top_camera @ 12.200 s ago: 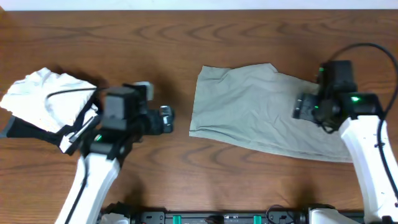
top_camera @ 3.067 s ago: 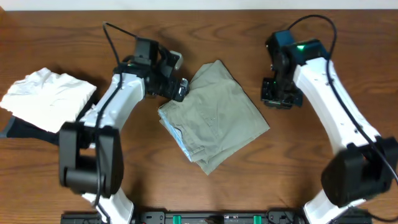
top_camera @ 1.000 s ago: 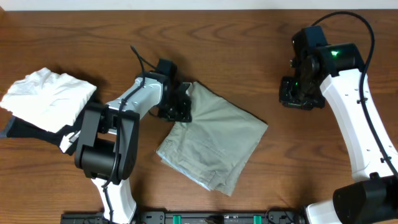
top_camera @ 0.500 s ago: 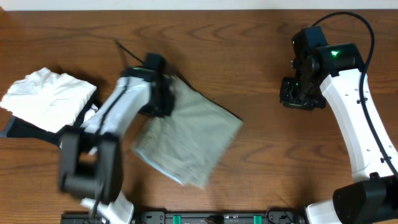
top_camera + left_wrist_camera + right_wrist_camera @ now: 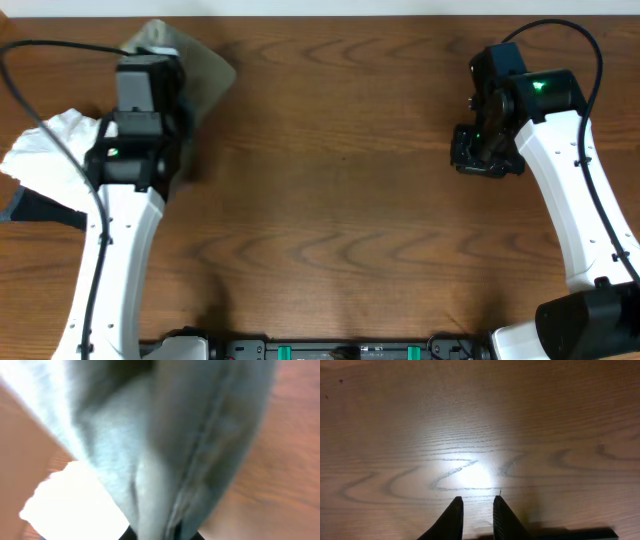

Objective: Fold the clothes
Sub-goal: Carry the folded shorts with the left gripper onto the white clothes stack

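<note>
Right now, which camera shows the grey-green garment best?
The left wrist view: the clothes fill the frame, a stitched seam visible, though blurred. Overhead shows only a corner poking out beside the left arm. The right wrist view shows only the table, no fabric.

The middle of the table [image 5: 340,200] is bare wood, free to pass. On the left, the white cloth [image 5: 50,150], the left arm [image 5: 120,230] and the clothes [image 5: 205,70] stand in the way; on the right, only the right arm [image 5: 580,220].
</note>
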### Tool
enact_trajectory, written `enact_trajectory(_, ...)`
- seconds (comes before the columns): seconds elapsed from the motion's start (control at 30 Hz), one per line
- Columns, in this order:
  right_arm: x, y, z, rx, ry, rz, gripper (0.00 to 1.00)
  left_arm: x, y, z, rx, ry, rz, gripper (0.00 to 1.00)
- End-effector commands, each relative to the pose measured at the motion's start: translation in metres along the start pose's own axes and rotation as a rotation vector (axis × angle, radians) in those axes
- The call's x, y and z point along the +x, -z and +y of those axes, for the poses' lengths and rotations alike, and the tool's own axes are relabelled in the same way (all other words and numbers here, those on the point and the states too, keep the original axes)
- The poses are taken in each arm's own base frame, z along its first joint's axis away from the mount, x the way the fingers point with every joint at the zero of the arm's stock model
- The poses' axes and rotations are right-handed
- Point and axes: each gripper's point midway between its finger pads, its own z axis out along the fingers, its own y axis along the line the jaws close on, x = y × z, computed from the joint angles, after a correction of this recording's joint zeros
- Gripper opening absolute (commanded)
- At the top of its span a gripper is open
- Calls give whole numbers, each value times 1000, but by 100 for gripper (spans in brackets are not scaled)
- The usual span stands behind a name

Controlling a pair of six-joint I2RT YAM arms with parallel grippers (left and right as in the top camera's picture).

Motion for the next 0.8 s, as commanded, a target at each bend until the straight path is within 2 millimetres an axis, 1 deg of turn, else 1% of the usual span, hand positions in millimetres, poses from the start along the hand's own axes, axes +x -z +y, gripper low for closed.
enact_trajectory(0.0, -1, 8, -4, 6, 11, -25, 19, -15, 6, 36, -113, 20, -52, 6)
enact_trajectory(0.03, -1, 8, -5, 7, 11, -24, 19, -16, 4, 44, -129, 37, -59, 6)
enact_trajectory(0.2, 0, 7, -5, 7, 11, -22, 19, -18, 1, 67, -178, 84, -73, 6)
enact_trajectory(0.4, -1, 8, -5, 7, 11, -25, 19, -11, -1, 93, -227, 169, -63, 6)
enact_trajectory(0.53, -2, 8, -6, 17, 11, -28, 19, 2, -5, 119, -280, 267, -38, 6)
enact_trajectory(0.63, -2, 8, -7, 19, 11, -29, 19, 17, -8, 140, -321, 348, -6, 6)
enact_trajectory(0.77, -2, 7, -7, 20, 11, -29, 20, 38, -14, 157, -355, 400, 55, 6)
